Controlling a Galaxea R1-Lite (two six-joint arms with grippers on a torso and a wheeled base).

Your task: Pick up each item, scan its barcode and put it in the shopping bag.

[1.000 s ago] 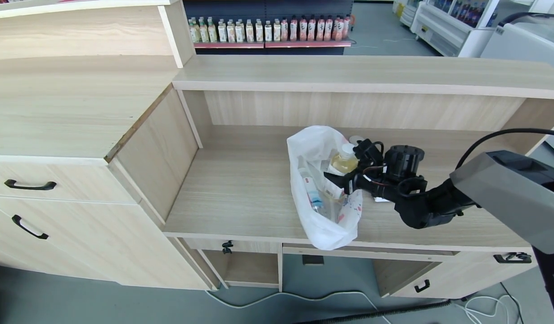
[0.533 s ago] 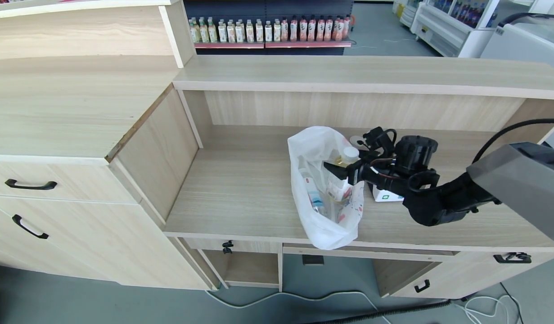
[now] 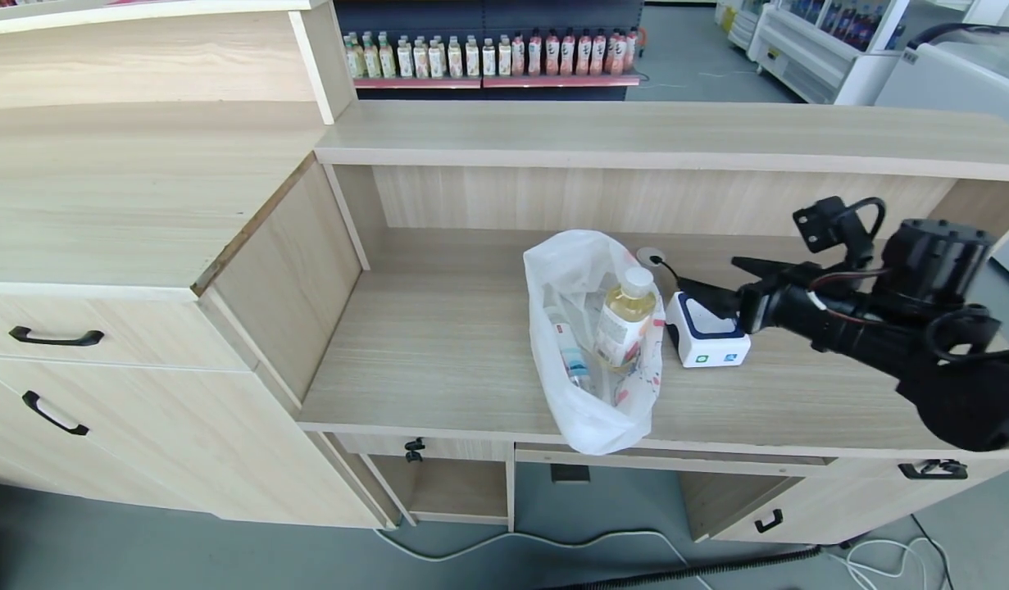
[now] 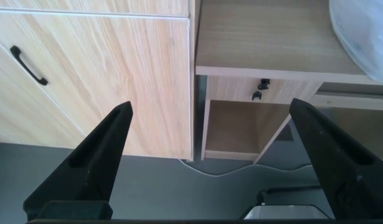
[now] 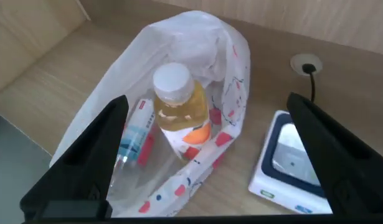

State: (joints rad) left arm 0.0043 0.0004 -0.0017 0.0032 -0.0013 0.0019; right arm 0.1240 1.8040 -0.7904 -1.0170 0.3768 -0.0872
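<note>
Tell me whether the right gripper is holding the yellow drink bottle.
No, the yellow drink bottle stands inside the white shopping bag, while the right gripper is open and apart from it.

Pale wood everywhere: the checkout counter [image 3: 438, 352] runs across, its raised top ledge [image 3: 668, 131] at the back and a taller cabinet block [image 3: 127, 188] at the left, fronted by black-handled drawers [image 3: 127, 344]. Under the worktop sits an open cubby [image 3: 459, 487], and a white cable [image 3: 512, 535] snakes over the grey floor [image 3: 184, 549]. Beyond the counter, bottled drinks [image 3: 488, 56] line a shelf in a neat row, with white display coolers [image 3: 824, 49] off to the right under bright, even light.
</note>
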